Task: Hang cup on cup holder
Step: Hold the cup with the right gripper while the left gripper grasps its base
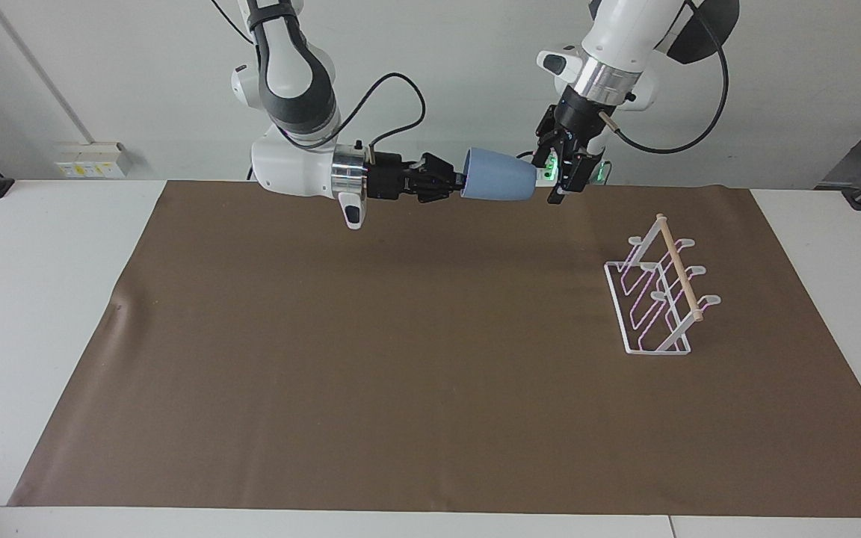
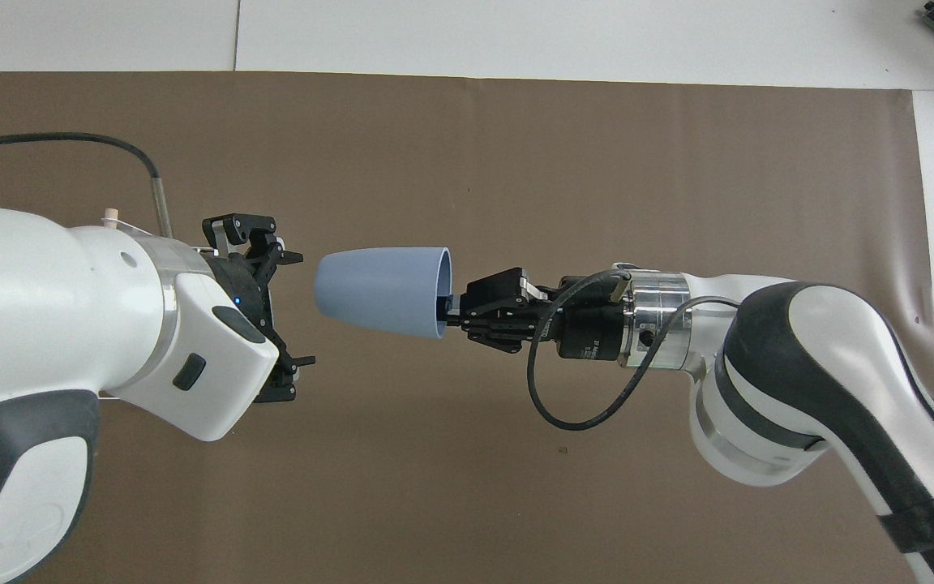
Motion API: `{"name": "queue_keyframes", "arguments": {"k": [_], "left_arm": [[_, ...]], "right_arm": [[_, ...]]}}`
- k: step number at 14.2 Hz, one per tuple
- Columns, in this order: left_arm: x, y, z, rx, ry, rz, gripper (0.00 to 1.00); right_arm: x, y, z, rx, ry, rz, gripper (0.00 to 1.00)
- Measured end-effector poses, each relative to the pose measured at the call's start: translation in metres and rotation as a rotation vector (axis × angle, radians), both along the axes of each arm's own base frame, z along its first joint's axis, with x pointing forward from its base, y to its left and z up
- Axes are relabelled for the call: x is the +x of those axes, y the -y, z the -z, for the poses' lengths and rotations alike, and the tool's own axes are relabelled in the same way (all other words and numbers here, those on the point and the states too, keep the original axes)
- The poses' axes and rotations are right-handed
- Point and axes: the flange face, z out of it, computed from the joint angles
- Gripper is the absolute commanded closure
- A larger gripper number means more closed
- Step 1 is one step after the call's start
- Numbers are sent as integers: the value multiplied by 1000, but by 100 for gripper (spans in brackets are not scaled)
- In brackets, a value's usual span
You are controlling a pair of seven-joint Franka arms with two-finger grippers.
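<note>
The light blue cup is held on its side in the air, over the middle of the mat, base pointing toward the left arm's end; it also shows in the overhead view. My right gripper is shut on the cup's rim. My left gripper is open, just off the cup's base and apart from it. The white wire cup holder with its wooden dowel stands on the mat toward the left arm's end. In the overhead view my left arm hides it, bar the dowel's tip.
A brown mat covers most of the white table. A small box with green lights sits at the table's edge by the left arm's base. A wall socket strip is at the right arm's end.
</note>
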Motion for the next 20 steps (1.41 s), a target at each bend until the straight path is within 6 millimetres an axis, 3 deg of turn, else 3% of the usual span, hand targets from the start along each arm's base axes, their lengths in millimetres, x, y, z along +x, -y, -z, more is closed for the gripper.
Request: {"name": "queue_keyframes", "arguments": {"k": [7,15,16,17,18,20], "left_arm": [[3,8,-8,-85,27,-16,0],[-5,46,-4,-128,36,-71,0],[-5,47,-4,-130,38,-72,25],[-5,48,-4,-132,40,-74,89],[-4,48,-5,-139,46,-85,100],[-4,48,-5,-140,39,-104,100]], "right_arm": [[-1,0,1,-2,-2,2,100],[-1,0,2,-5,-2,6,100],[-1,0,2,-5,-3,5,100],[-1,0,2,-5,-3,5,100],[-2,0,2,-6,-4,5,100],[-2,3,4,-7,-7,9,100]]}}
